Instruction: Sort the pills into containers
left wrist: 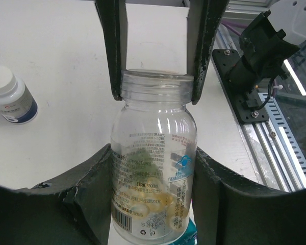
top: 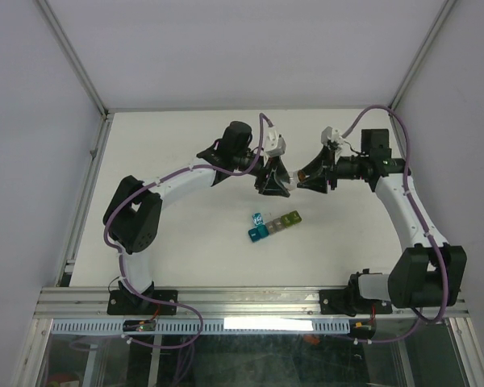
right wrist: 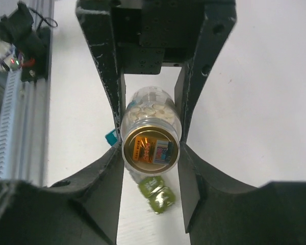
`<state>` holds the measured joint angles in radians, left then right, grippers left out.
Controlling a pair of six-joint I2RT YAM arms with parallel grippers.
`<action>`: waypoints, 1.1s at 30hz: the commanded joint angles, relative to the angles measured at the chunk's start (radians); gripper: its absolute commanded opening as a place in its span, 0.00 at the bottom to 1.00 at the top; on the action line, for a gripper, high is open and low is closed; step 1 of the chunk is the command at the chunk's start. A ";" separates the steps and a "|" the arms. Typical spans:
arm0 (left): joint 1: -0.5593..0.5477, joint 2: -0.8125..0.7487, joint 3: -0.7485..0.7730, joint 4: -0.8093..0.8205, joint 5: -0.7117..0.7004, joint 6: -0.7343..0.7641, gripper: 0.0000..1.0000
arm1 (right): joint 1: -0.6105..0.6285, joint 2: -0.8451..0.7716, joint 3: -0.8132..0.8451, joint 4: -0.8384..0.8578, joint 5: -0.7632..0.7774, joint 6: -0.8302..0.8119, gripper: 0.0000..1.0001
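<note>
Clear plastic filled my left wrist view: the bottle (left wrist: 154,168), its neck end still capped, was held around its body by the left gripper (left wrist: 155,84). Yellowish pills (left wrist: 153,201) lay heaped at its bottom end. Off to one side a white-capped bottle (left wrist: 9,96) stood on the table (top: 185,242), well apart from it.

The right gripper (right wrist: 150,135) was closed on a tan cap (right wrist: 150,148), which I saw face-on with an orange patch on it. Both fingers were pressed flat against its sides. Directly behind the cap there was a clear body with pale pills against its wall. The cap still sat on that body.

From above, the two grippers met tip to tip over the middle of the table. The containers (top: 274,225) lay on the table as one slanted strip, nearer the arm bases than the grippers and touched by neither. The blue and teal cells were at its left end and the green ones at its right. In the right wrist view two green cells showed just below the cap.
</note>
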<state>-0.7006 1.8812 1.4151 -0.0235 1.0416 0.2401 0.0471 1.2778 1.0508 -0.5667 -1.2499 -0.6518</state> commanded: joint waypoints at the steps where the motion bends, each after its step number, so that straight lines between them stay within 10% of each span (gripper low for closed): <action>1: -0.006 -0.038 0.039 -0.032 0.048 0.089 0.00 | 0.017 0.093 0.174 -0.455 -0.040 -0.828 0.00; 7: -0.004 -0.035 0.041 -0.052 0.057 0.114 0.00 | 0.038 0.290 0.354 -0.960 0.036 -1.506 0.00; 10: -0.002 -0.036 0.039 -0.063 0.053 0.124 0.00 | 0.041 0.304 0.346 -0.950 0.041 -1.557 0.00; 17: 0.004 -0.035 0.039 -0.066 0.048 0.127 0.00 | 0.039 0.209 0.279 -0.681 0.131 -1.292 0.04; 26: 0.003 -0.034 0.050 -0.065 0.048 0.117 0.00 | 0.040 0.122 0.208 -0.545 0.076 -0.972 0.77; 33: 0.003 -0.041 0.048 -0.065 0.046 0.112 0.00 | 0.012 0.025 0.118 -0.340 0.046 -0.629 0.97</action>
<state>-0.6937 1.8812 1.4174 -0.1337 1.0500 0.3321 0.0879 1.3876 1.2091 -1.0882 -1.1557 -1.5742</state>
